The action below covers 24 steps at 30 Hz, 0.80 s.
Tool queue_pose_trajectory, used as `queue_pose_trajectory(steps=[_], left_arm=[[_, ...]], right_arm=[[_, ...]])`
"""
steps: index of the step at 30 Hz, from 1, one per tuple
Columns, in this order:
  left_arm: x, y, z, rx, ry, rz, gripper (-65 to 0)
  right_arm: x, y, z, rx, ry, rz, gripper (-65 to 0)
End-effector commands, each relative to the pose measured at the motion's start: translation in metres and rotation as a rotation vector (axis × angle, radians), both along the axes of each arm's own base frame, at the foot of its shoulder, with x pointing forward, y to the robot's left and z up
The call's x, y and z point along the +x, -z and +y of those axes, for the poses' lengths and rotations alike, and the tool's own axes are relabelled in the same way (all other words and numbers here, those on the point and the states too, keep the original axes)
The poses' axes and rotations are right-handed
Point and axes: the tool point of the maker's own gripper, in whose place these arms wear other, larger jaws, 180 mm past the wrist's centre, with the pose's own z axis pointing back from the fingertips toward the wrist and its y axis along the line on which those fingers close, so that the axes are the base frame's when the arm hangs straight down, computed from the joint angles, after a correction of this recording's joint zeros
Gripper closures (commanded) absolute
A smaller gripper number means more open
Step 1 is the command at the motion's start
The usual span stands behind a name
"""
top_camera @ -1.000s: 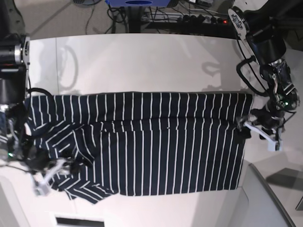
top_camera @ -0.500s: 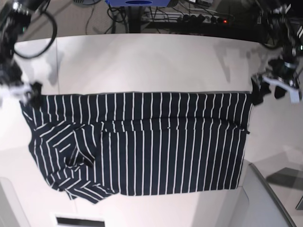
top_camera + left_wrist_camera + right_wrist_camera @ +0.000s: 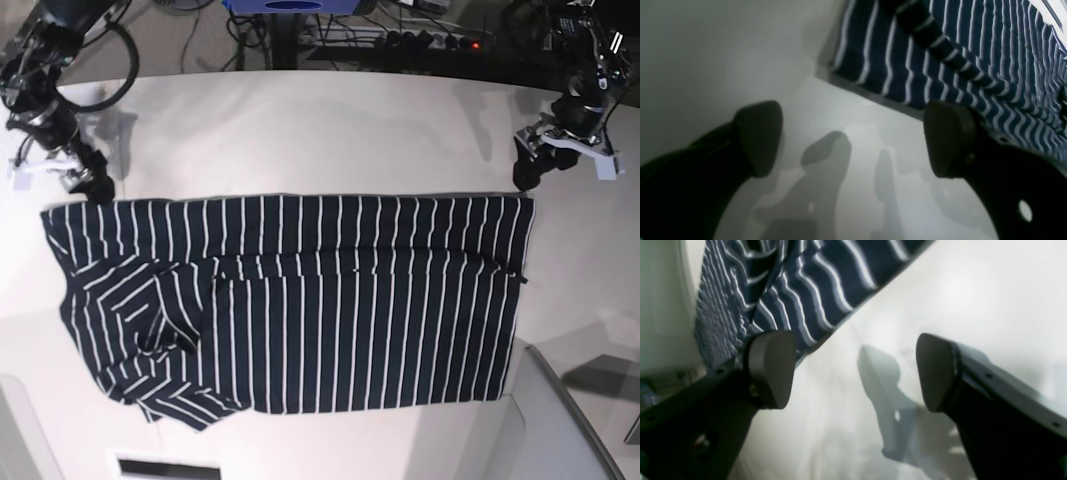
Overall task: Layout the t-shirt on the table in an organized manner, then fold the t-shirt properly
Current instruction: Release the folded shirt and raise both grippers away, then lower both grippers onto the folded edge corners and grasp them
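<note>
White counter [image 3: 300,130] fills the base view, the t-shirt [image 3: 300,300] lying folded across it, sleeve bunched at one end. Left wrist view: left claw [image 3: 853,140] gapes wide, empty, just off the shirt's corner. Right wrist view: right claw [image 3: 853,370] likewise wide, empty, probably lined up for another fold.

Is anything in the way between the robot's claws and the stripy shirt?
No, nothing visible. Both open end effectors, the left and the right, hover over bare table just past the t-shirt's far edge, with only white tabletop between them and the cloth.
</note>
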Motion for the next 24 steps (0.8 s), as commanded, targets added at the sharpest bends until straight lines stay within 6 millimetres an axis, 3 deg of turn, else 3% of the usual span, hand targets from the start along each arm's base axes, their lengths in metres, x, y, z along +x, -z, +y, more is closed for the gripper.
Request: queue_pose_trajectory(steps=[1, 9, 18, 20, 24], left_arm=[[0.004, -0.009, 0.005, 0.011, -0.003, -0.033, -65.0], [0.004, -0.008, 0.005, 0.011, -0.003, -0.031, -65.0], [0.004, -0.008, 0.005, 0.012, -0.004, -0.031, -65.0], [0.004, -0.008, 0.005, 0.012, -0.004, -0.031, -65.0], [0.004, -0.008, 0.005, 0.012, -0.004, -0.031, -65.0]], right_arm=[[0.011, -0.008, -0.018, -0.008, 0.037, -0.041, -51.5], [0.036, 0.006, -0.053, 0.061, 0.186, -0.077, -51.5], [0.052, 0.014, -0.055, 0.108, 0.210, -0.077, -51.0], [0.058, 0.014, -0.049, 0.103, 0.180, -0.076, -46.4], [0.064, 0.014, -0.039, 0.090, 0.126, -0.068, -30.2]])
